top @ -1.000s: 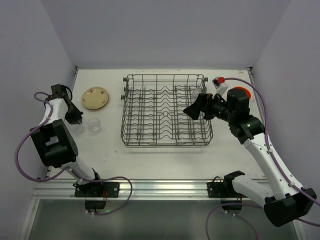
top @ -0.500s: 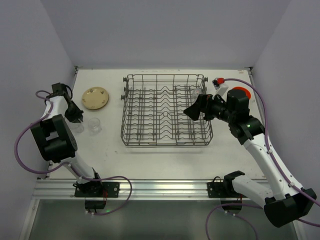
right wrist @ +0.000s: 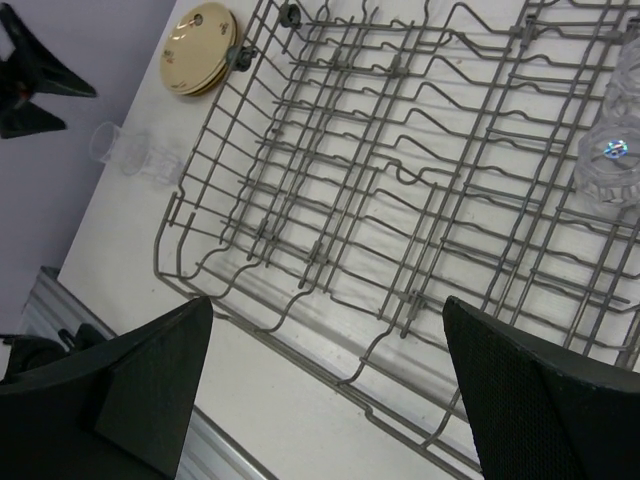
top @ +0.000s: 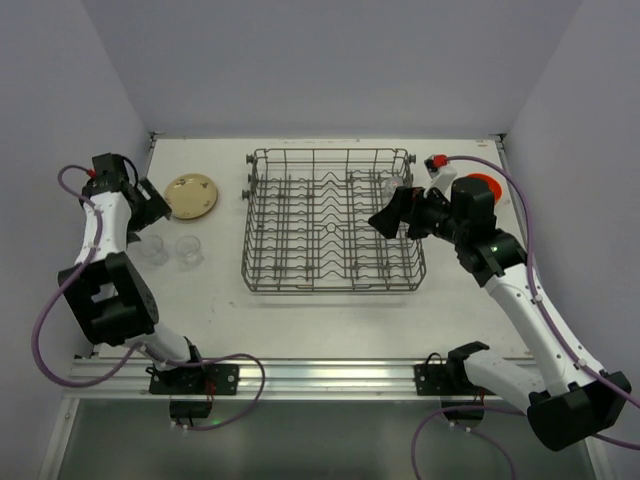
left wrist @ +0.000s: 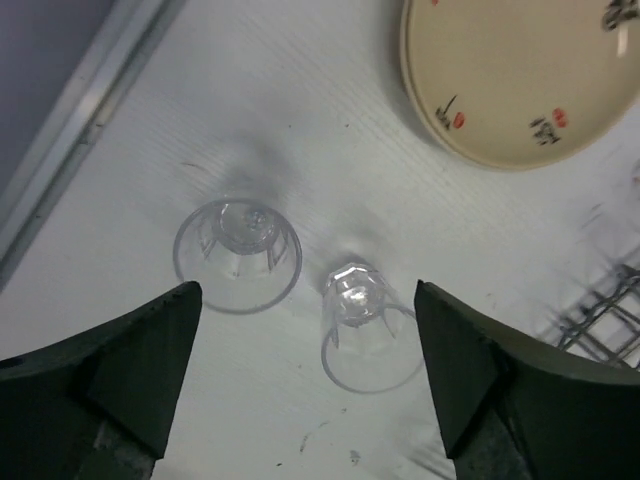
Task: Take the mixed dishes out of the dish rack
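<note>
**Rack glass to be taken with a square, vertical lift**

In the left wrist view, the left gripper (left wrist: pixel 307 292) is seen spread wide with nothing held. It hangs above two clear glasses (left wrist: pixel 238 255) standing on the table, with the beige plate (left wrist: pixel 520 70) at upper right. A straight rise is advised so that neither glass is knocked. Further right, the dish rack (top: pixel 330 291) is overhung by the right gripper (right wrist: pixel 325 305), likewise spread and empty. The remaining glass (right wrist: pixel 612 165), at the right edge of that view, should be straddled squarely and raised vertically off the tines.

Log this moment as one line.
left end effector: open above table glasses | right end effector: open over rack | rack glasses: not yet unloaded | plate: beside table glasses
</note>
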`<move>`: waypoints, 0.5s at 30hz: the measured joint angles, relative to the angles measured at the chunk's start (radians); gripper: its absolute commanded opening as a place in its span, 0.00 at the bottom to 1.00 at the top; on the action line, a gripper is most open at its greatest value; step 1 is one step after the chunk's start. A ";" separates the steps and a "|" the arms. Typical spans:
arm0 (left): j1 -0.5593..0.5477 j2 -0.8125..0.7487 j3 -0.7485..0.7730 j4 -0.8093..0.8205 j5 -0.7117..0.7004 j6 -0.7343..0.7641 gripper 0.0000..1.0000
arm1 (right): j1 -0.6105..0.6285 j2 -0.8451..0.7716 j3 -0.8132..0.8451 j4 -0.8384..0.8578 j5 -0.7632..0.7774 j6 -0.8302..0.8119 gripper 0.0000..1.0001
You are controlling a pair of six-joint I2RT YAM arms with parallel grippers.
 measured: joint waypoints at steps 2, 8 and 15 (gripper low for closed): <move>-0.034 -0.080 0.042 -0.022 -0.061 0.004 1.00 | 0.000 0.005 0.000 0.000 0.031 -0.003 0.99; -0.352 -0.444 0.140 0.033 -0.070 0.047 1.00 | -0.001 0.055 0.000 0.001 0.147 0.003 0.99; -0.476 -1.048 -0.299 0.246 0.088 0.091 1.00 | -0.008 0.144 0.063 -0.053 0.203 0.011 0.98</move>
